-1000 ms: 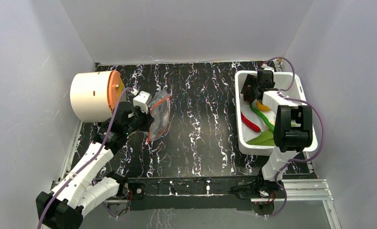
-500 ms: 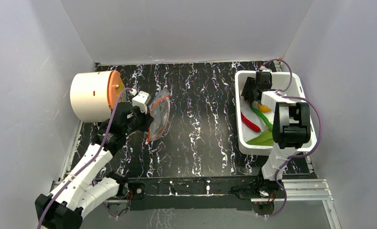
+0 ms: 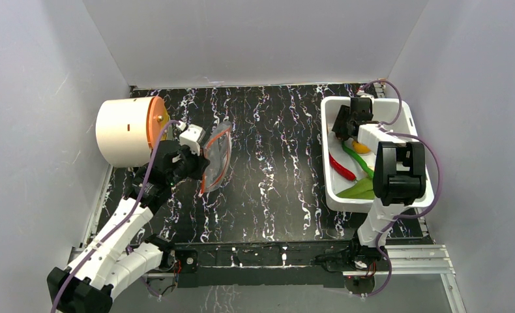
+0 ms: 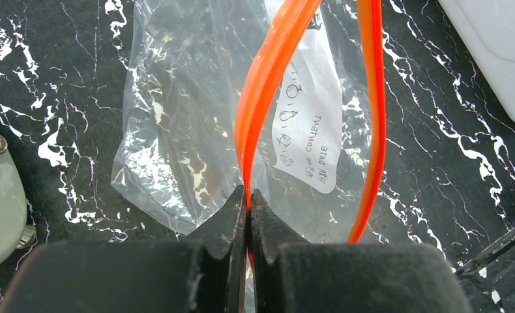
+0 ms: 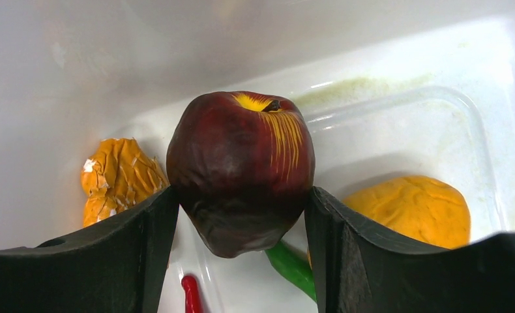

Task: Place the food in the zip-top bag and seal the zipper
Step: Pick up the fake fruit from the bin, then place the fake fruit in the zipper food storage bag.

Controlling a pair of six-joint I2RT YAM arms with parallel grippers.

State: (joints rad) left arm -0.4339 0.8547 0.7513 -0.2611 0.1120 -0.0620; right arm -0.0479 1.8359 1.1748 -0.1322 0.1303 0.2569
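Being clamped between the right gripper's (image 5: 240,195) fingers, the apple (image 5: 240,169) is inside the bin (image 5: 372,78), orange fruit (image 5: 411,208) beside it. Bag (image 4: 176,111) is held at the table's (image 3: 274,163) left, one zipper (image 4: 268,91) strip pinched in the closed left gripper (image 4: 248,202).

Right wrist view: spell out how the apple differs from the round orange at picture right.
Colour: the apple is dark maroon with yellow streaks at the stem; the orange is plain orange. Surface: the apple is glossy, the orange dull and pebbled. State: the apple sits between the right gripper's fingers, touching both; the orange lies free. Both are rounded fruit in the white bin.
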